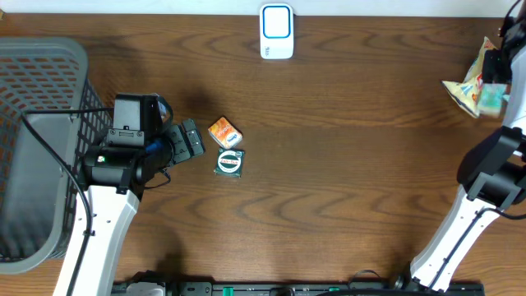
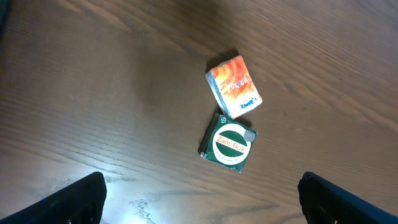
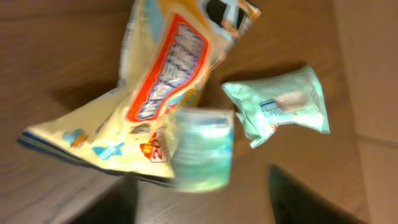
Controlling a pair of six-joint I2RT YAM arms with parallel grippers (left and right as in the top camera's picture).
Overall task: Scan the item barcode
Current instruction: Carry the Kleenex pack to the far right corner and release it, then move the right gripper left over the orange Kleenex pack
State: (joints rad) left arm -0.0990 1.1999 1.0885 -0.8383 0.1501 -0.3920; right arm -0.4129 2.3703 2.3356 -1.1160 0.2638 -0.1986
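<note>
The left end effector [image 1: 194,141] hangs wide open and empty, just left of an orange box [image 2: 234,86] and a green tin [image 2: 227,143] lying one behind the other mid-desk [image 1: 345,181]. At the far right, the right end effector [image 3: 202,205] stands parted. The snack bag [image 3: 161,81] blurs before it, apparently unclamped. The scanner [image 1: 276,31] sits at the far edge.

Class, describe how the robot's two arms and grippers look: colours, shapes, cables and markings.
The left arm has a long white link, bulky black joints, a boxy black wrist block, a looping black cable, a small green light and a blue accent. The right arm shows the same white link and black joint. The left gripper has dark, blunt fingers.
</note>
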